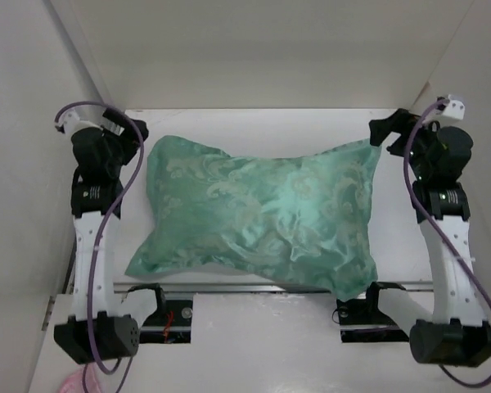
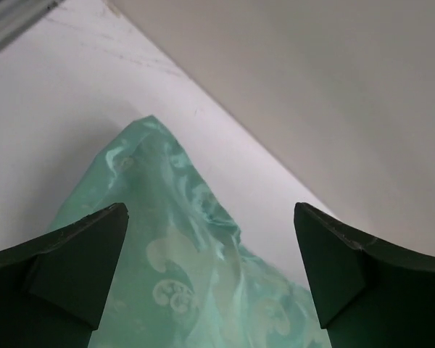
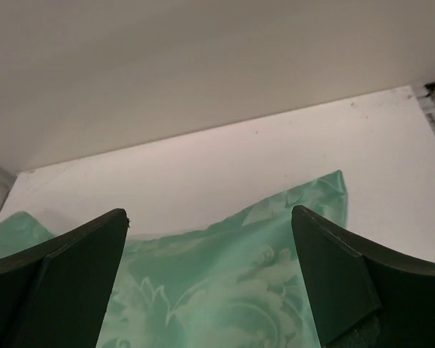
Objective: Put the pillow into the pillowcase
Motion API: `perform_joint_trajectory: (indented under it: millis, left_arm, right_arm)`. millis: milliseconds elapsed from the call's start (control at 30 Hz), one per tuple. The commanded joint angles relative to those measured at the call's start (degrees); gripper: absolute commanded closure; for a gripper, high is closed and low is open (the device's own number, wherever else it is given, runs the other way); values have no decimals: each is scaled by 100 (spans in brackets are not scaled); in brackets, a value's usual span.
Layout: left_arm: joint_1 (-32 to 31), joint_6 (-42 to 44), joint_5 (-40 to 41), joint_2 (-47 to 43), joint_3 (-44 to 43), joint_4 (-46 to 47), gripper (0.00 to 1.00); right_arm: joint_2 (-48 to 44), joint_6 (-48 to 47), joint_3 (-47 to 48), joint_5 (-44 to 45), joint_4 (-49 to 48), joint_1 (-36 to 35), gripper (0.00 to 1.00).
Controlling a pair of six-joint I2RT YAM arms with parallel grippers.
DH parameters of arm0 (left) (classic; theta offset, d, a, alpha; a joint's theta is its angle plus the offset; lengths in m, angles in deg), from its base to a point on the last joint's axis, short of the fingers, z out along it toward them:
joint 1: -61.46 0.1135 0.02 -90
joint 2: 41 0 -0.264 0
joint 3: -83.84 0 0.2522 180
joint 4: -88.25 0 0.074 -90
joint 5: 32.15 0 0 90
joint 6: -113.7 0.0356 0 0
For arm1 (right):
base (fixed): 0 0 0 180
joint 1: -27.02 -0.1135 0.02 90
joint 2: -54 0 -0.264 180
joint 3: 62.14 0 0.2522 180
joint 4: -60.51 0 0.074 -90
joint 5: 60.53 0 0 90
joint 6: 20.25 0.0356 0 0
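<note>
The pillowcase [image 1: 262, 217] lies plump and filled out across the middle of the white table [image 1: 254, 123], its shiny teal-green floral face up. The pillow is hidden; no white cushion shows anywhere. My left gripper [image 1: 137, 133] hovers by the case's far left corner with its jaws wide apart and nothing between them. In the left wrist view that gripper [image 2: 210, 217] frames the pointed corner of the pillowcase [image 2: 174, 239]. My right gripper [image 1: 383, 131] stands open beside the far right corner. The right wrist view shows this gripper [image 3: 210, 221] above the pillowcase [image 3: 225, 290], holding nothing.
White walls [image 1: 254, 49] close in the table at the back and on both sides. A metal rail [image 1: 254, 286] runs along the near edge under the case. Something pink [image 1: 78, 383] lies by the left arm's base.
</note>
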Motion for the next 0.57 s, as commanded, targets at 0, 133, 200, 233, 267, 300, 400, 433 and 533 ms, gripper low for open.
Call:
perform_joint_trajectory:
  millis: [0, 133, 200, 233, 267, 300, 400, 433, 533]
  left_arm:
    - [-159, 213, -146, 708, -266, 10, 0]
    - [-361, 362, 479, 771, -434, -360, 0]
    - [-414, 415, 620, 666, -434, -307, 0]
    - [-414, 476, 672, 666, -382, -220, 0]
    - [-414, 477, 769, 596, -381, -220, 0]
    - [-414, 477, 839, 596, -381, -220, 0]
    - [-414, 538, 945, 543, -434, -220, 0]
    - [-414, 538, 945, 543, -486, -220, 0]
    - [-414, 600, 945, 596, -539, -220, 0]
  right_arm:
    - [859, 33, 277, -532, 84, -20, 0]
    - [1001, -73, 330, -787, 32, -73, 0]
    - [1001, -73, 330, -735, -117, -73, 0]
    - [1001, -73, 330, -682, -118, -73, 0]
    - [1001, -73, 330, -682, -118, -73, 0]
    - [1001, -73, 278, -612, -179, -73, 0]
    - [851, -73, 120, -393, -250, -73, 0]
    - [790, -73, 119, -392, -337, -73, 0]
    - [790, -125, 66, -541, -416, -73, 0]
